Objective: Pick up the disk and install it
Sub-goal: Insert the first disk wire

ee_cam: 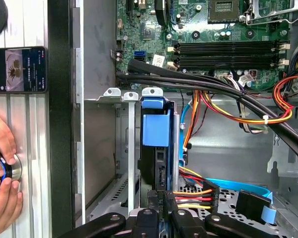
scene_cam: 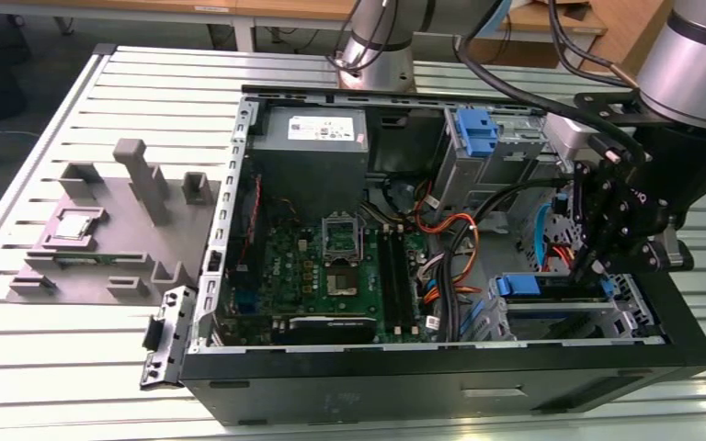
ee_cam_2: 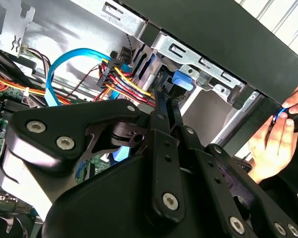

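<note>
The disk [ee_cam: 155,148] sits edge-up in the drive cage [ee_cam: 123,148] at the case's near right corner, blue bracket showing. The gripper [ee_cam: 161,201] has its fingers pinched narrow on the disk's edge. A person's hand [ee_cam: 2,188] rests outside the case [scene_cam: 451,377].

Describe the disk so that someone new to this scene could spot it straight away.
Find the open black computer case and go to the silver drive cage in its corner on the exterior view's right, just ahead of the gripper. The disk sits slotted in that cage; its bright blue plastic bracket sets it apart from the bare metal slots beside it.
</note>
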`<state>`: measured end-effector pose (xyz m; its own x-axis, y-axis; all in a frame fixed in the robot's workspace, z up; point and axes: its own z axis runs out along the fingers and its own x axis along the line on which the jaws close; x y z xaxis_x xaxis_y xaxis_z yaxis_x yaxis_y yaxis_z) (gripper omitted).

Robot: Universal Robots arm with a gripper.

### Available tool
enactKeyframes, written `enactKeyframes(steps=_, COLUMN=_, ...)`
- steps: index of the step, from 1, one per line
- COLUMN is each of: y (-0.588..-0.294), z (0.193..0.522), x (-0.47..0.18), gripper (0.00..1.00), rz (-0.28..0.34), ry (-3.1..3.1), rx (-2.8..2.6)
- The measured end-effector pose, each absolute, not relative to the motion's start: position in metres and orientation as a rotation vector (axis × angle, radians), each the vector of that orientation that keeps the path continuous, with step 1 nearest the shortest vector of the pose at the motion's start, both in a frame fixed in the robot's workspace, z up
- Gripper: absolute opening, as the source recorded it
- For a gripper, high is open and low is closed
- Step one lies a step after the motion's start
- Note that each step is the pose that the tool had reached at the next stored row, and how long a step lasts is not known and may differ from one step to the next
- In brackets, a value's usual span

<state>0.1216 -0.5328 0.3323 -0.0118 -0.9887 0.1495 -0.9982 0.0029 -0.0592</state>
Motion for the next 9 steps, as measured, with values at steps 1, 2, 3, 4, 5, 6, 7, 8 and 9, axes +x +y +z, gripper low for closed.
enactKeyframes(steps=1, y=-0.5327, z=0.3324, x=0.1216, gripper=0.16, rz=0.228, ry=-2.178, rx=2.162)
enactKeyframes(steps=2, y=-0.5327, z=0.3326, x=0.1216, gripper=0.16, rz=0.228, ry=-2.178, rx=2.162)
enactKeyframes(steps=3, y=-0.5327, z=0.3329, x=0.1217, gripper=0.16, rz=0.228, ry=-2.179, rx=2.163)
enactKeyframes(steps=4, y=-0.5327, z=0.3333, x=0.1217, gripper=0.16, rz=0.229, ry=-2.180, rx=2.164)
enactKeyframes(steps=5, y=-0.5327, z=0.3334, x=0.1216, gripper=0.16, rz=0.229, ry=-2.181, rx=2.164)
enactKeyframes(steps=6, y=-0.5327, z=0.3334, x=0.1216, gripper=0.16, rz=0.229, ry=-2.182, rx=2.165)
enactKeyframes(steps=7, y=-0.5327, z=0.3333, x=0.1216, gripper=0.16, rz=0.229, ry=-2.182, rx=2.165)
enactKeyframes(steps=8, y=-0.5327, z=0.3333, x=0.1216, gripper=0.16, rz=0.229, ry=-2.183, rx=2.164)
enactKeyframes(steps=9, y=-0.5327, z=0.3332, x=0.1215, gripper=0.16, rz=0.228, ry=-2.185, rx=2.163)
